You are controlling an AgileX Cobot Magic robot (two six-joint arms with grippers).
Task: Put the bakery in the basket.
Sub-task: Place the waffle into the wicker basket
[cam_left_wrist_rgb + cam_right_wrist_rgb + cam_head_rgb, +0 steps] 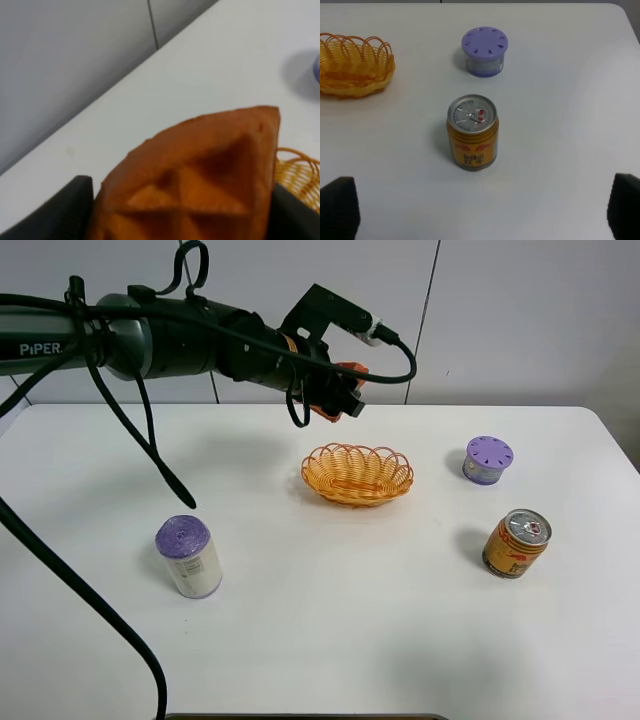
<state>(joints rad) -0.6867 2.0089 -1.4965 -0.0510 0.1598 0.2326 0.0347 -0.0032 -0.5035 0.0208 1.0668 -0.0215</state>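
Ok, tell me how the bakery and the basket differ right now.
The bakery is clamped in the left gripper above the table; the basket rests on it. The bakery is a solid wedge with a gridded top; the basket is open wicker with a looped rim. The bakery is smaller. Both are orange.

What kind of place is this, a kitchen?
Likely a robot lab bench, not a kitchen: a white table against plain wall panels, a Piper arm over it, and props like the basket and can.

Your left arm (180, 335), stretched out level and raised, left gripper (338, 390) clamped on the bakery (200, 175); your right gripper (480, 212), fingers (339, 205) spread wide, facing down.
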